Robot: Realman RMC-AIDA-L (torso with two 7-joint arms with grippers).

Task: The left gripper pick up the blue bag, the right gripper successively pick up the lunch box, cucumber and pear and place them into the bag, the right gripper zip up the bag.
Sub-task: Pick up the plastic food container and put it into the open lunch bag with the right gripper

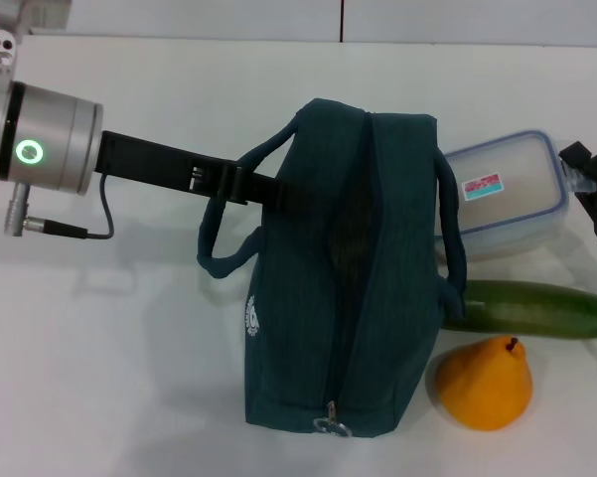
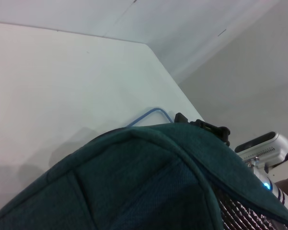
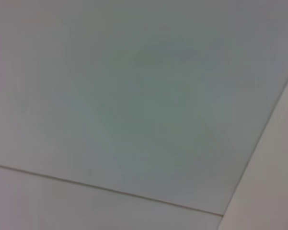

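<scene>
The blue bag (image 1: 348,268) stands open-topped in the middle of the head view, with its zipper ring pull (image 1: 333,426) at the near end. My left gripper (image 1: 263,188) reaches in from the left and is shut on the bag's left side by a loop handle. In the left wrist view the bag's fabric (image 2: 134,182) fills the lower part of the frame. To the right of the bag lie the lunch box (image 1: 502,194), the cucumber (image 1: 536,308) and the pear (image 1: 487,383). My right gripper (image 1: 594,189) hangs at the lunch box's right end.
The white table (image 1: 129,378) carries everything. A dark cable (image 1: 89,234) loops under my left wrist. The right wrist view shows only pale flat panels with a seam. A white device (image 2: 263,146) shows beyond the bag in the left wrist view.
</scene>
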